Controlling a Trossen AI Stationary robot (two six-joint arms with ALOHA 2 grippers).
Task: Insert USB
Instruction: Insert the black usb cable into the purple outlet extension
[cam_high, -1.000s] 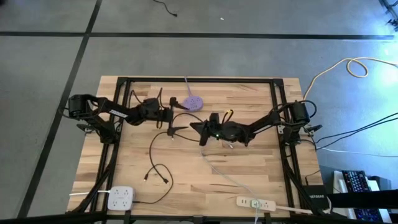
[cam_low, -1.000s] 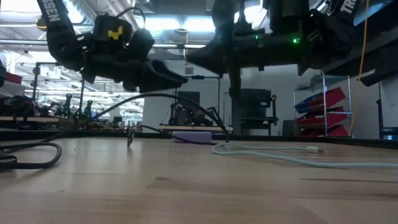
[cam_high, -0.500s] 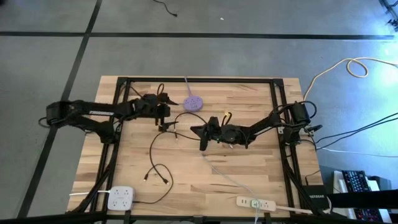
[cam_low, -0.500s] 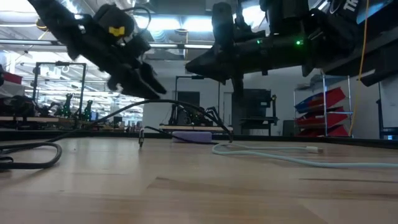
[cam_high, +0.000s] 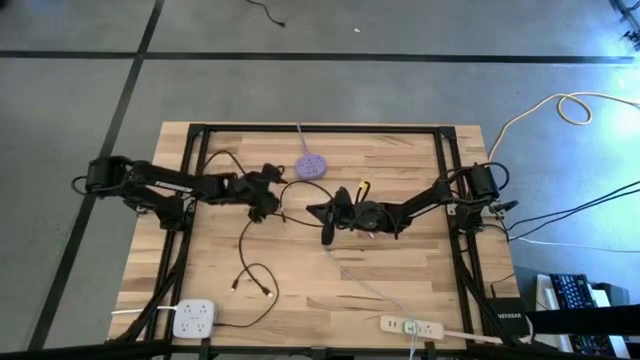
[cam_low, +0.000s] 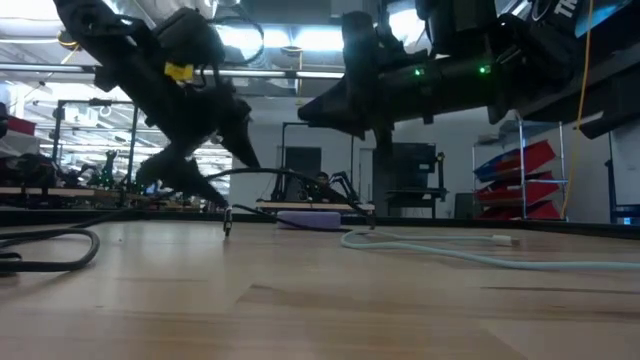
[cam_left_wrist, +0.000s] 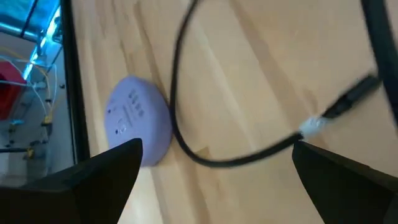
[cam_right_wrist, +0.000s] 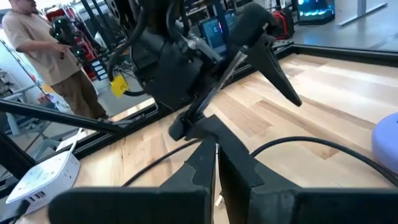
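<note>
Black cable (cam_left_wrist: 186, 134) with its USB plug (cam_left_wrist: 348, 99) lies just ahead of the left gripper (cam_left_wrist: 214, 171), whose fingers are spread wide, beside the purple hub (cam_left_wrist: 134, 124). Right gripper (cam_right_wrist: 216, 163) is clenched nearby.

A robotics lab: equipment benches (cam_low: 90, 190), red storage bins (cam_low: 525, 160) behind.

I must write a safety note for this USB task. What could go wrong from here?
1. The open left pincer is low over the thin black cable; it might close beside the plug.
2. The shut right pincer waits close by; the arms could collide.
3. A pulled cable may drag the round purple hub.
</note>
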